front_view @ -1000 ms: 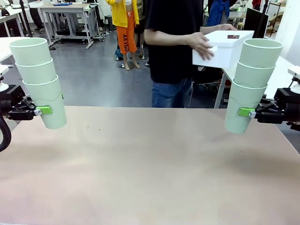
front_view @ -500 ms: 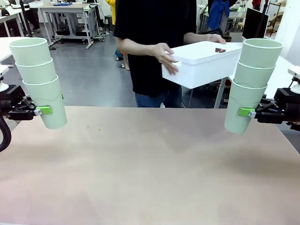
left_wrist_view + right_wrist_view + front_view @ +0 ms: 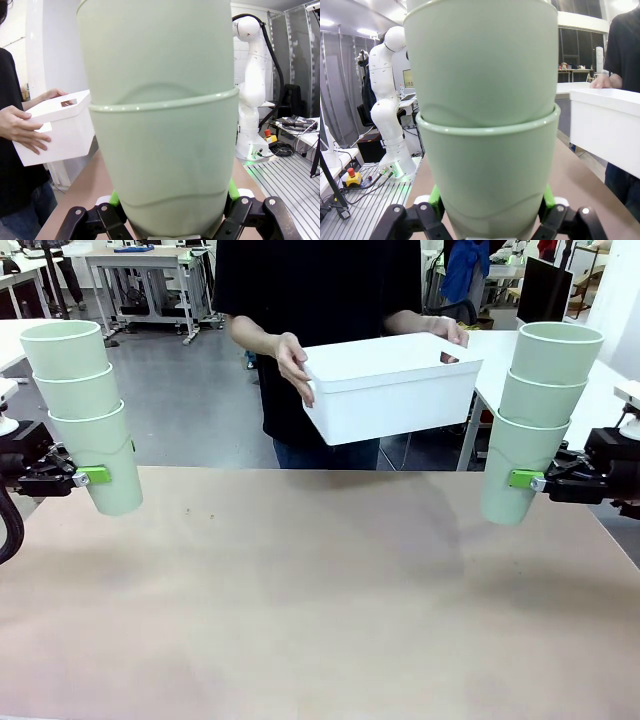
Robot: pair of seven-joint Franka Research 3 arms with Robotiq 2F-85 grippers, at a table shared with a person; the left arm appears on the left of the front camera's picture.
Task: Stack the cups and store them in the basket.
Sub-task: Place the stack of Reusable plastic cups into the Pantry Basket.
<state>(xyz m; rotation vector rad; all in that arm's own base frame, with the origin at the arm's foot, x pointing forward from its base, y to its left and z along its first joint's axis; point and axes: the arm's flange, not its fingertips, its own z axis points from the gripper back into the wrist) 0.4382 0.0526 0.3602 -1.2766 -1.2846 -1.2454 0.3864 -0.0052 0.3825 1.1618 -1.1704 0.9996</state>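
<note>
Left of the basket [image 3: 390, 395], the left gripper [image 3: 95, 476] clamps a three-cup stack [image 3: 85, 400]; right of it, the right gripper [image 3: 525, 480] clamps another three cups [image 3: 540, 400]. A person's two hands [image 3: 292, 362] hold the single basket over the far edge of the table [image 3: 320, 600].

Six cups [image 3: 82, 390]: three in the left gripper [image 3: 103, 478], three in the right gripper [image 3: 512, 481]. One basket [image 3: 390, 392]. Two hands [image 3: 293, 362] hold it.

No legible text or labels.
</note>
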